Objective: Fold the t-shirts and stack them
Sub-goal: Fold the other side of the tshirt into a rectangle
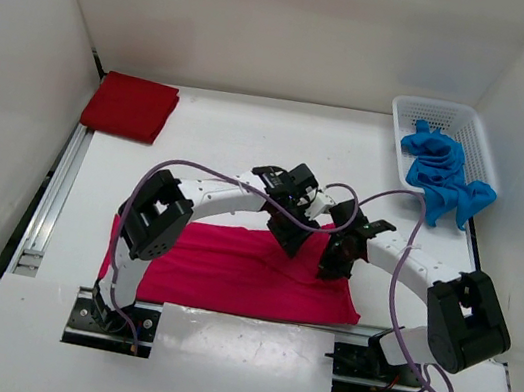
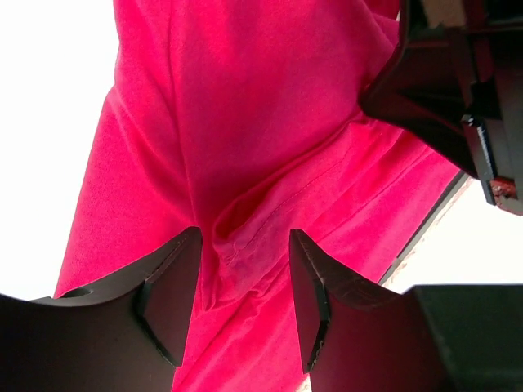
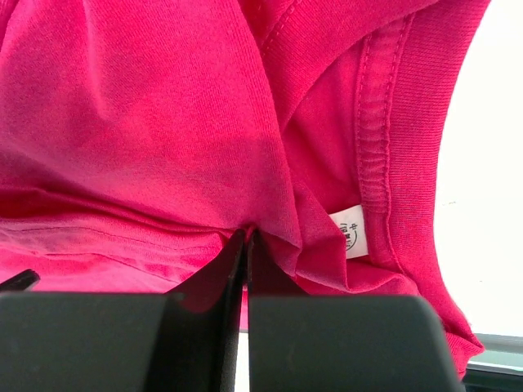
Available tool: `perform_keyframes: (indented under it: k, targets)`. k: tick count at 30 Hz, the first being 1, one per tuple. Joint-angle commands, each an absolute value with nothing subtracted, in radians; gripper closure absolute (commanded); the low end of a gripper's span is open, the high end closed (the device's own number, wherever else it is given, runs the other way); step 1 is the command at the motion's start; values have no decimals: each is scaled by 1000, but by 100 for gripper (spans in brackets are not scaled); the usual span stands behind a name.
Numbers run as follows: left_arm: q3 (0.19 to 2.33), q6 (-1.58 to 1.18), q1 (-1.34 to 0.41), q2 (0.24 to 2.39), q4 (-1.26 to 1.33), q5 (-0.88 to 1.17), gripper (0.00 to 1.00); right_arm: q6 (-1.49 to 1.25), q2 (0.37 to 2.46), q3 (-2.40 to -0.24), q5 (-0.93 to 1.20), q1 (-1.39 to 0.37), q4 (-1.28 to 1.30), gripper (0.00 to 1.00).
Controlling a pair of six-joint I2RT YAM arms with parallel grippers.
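We find the left tool open, jaws astride a raised fold of the magenta-pink cloth t-shirt, which lies spread on the white table beneath both tools. The right tool, just beside it, is clamped shut on a pinch of that shirt.

The magenta-pink t-shirt lies spread at the worktop's near edge, collar end bunched. The dark red t-shirt sits folded far left. The bright blue t-shirt lies crumpled in the basket.
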State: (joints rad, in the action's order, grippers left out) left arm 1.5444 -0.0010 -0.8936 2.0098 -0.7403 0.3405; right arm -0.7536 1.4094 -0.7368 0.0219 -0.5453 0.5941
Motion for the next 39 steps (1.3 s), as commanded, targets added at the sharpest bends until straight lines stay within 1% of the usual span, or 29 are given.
perform_keyframes:
  k: [1, 9, 10, 11, 12, 13, 15, 17, 18, 25, 28, 30, 32, 36, 39]
  targets:
    - [1568, 0, -907, 2028, -723, 333, 42, -765, 1413, -759, 11, -543, 569, 100]
    - [1568, 0, -907, 2037, -723, 314, 44, -765, 1404, -778, 11, -543, 578, 100]
    - [1559, 0, -907, 2037, -723, 314, 46, -765, 1404, -778, 11, -543, 578, 100]
    - [1559, 0, -907, 2037, -723, 314, 49, -765, 1394, -778, 11, -543, 578, 100]
    - [1559, 0, -907, 2037, -723, 314, 54, -765, 1394, -778, 11, -543, 578, 100]
    - [1568, 0, -907, 2028, -723, 314, 66, -765, 1394, -778, 11, -543, 578, 100]
    - [1568, 0, -907, 2019, -732, 314, 76, -756, 1394, -787, 2, -543, 588, 100]
    - [1568, 0, -907, 2005, -742, 327, 84, -756, 1394, -787, 2, -543, 588, 100]
    - [1568, 0, -907, 1993, -742, 327, 90, -756, 1394, -787, 2, -543, 588, 100]
    - [1537, 0, -907, 1945, -802, 336, 90, -735, 1358, -830, -29, -543, 638, 100]
    - [1505, 0, -882, 1864, -821, 357, 90, -707, 1295, -885, -101, -592, 713, 100]
    - [1476, 0, -873, 1806, -830, 357, 90, -698, 1260, -885, -112, -613, 738, 100]
    - [1448, 0, -885, 1784, -830, 357, 90, -698, 1215, -858, -100, -636, 747, 100]
    - [1369, 0, -916, 1784, -830, 357, 90, -733, 1171, -720, -100, -637, 721, 100]
    - [1348, 0, -916, 1807, -796, 368, 90, -744, 1195, -690, -91, -637, 612, 100]
